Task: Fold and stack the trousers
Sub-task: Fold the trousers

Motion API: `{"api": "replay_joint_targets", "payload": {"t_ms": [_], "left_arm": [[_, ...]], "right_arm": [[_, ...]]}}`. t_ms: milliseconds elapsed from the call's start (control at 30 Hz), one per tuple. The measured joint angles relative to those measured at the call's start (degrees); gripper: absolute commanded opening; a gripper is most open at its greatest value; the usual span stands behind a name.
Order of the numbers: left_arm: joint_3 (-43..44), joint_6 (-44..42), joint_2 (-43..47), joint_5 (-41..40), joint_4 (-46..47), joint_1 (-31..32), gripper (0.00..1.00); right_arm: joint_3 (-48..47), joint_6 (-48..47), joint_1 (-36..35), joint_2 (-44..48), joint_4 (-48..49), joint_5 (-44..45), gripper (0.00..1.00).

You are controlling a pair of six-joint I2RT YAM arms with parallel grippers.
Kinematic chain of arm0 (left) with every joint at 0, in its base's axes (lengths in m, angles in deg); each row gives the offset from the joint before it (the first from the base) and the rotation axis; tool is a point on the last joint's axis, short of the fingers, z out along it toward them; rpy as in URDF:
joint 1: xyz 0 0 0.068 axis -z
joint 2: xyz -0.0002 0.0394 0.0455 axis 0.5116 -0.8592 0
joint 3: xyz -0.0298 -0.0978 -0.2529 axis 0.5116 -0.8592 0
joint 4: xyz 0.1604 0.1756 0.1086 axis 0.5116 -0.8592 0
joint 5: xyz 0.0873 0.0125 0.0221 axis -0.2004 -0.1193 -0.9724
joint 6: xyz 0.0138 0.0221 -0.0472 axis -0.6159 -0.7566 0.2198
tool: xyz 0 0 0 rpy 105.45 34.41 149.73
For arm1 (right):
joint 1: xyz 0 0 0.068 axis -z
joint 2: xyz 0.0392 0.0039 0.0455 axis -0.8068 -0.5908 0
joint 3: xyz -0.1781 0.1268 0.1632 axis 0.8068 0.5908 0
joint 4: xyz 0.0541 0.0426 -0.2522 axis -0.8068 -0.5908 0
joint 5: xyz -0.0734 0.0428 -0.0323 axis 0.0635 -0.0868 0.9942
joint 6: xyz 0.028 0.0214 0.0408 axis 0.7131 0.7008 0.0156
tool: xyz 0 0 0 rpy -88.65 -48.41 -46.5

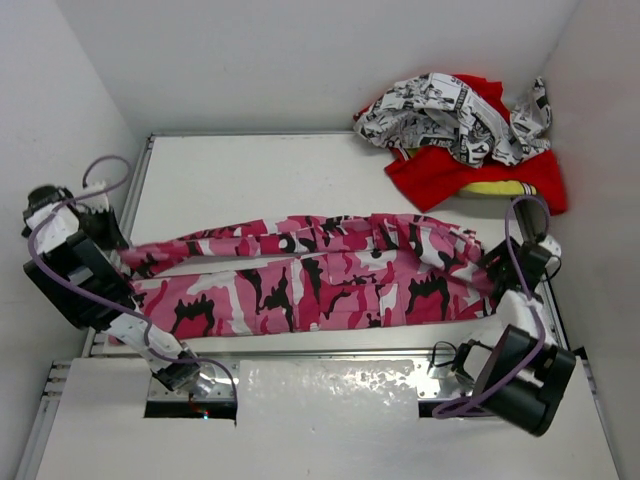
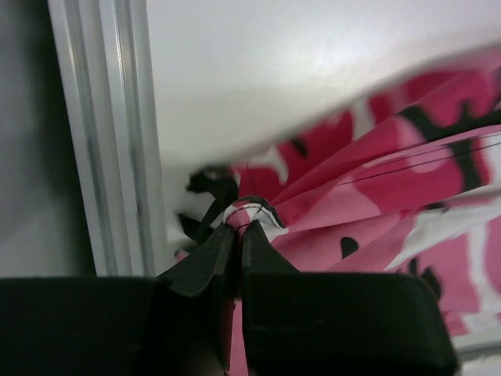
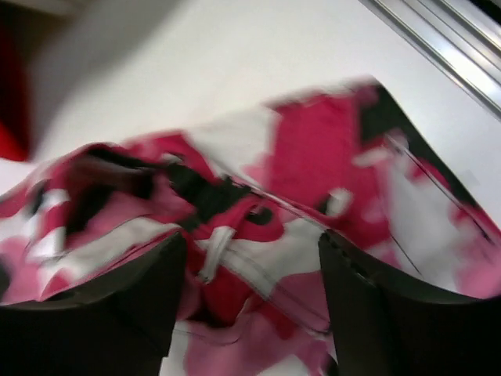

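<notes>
Nearest the camera, a white panel (image 1: 330, 410) covers the near edge of the table (image 1: 260, 175) between the two arm bases.

1. Left side. The left arm (image 1: 85, 285) reaches over the aluminium rail (image 1: 141, 185) on the table's left edge. The left gripper (image 1: 118, 258) is pressed together on the leg end of the trousers (image 1: 320, 280). In the left wrist view a small bunch of cloth is pinched between the tips of the left gripper (image 2: 239, 223), close beside the rail (image 2: 117, 133).

2. Centre. The trousers lie flat across the table from left to right, the two legs side by side. The left part of the far half of the table is bare.

3. Right side. The right gripper (image 1: 497, 262) hangs over the waist end of the trousers. The right wrist view is blurred, but it shows the right gripper (image 3: 250, 239) spread wide, with rumpled cloth below and between the fingers (image 3: 149, 290). No grip is visible.

4. Far right corner. A black-and-white printed cloth (image 1: 450, 120) lies heaped on a red cloth (image 1: 440, 180). The red cloth is near the waist end but apart from it, and just beyond the right gripper.
</notes>
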Motion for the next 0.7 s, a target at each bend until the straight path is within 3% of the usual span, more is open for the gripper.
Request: {"api": "replay_joint_targets", "payload": {"t_ms": [167, 500, 600, 700], "left_arm": [[-9.97, -6.67, 0.79, -3.06, -1.29, -2.82, 0.0], [-10.8, -11.41, 0.9, -2.95, -1.05, -2.36, 0.0], [-10.73, -11.58, 0.9, -2.86, -1.05, -2.36, 0.0], [-10.23, -11.56, 0.79, -2.8, -1.07, -2.36, 0.0]], "right_arm": [[4.02, 1.07, 0.31, 4.22, -2.38, 6.4, 0.74], [-9.66, 2.97, 0.5, 10.91, -12.22, 14.56, 0.67], [-16.22, 4.55, -0.92, 6.84, -17.92, 12.55, 0.7], [-25.9, 5.51, -7.08, -2.03, -24.7, 12.96, 0.78]]}}
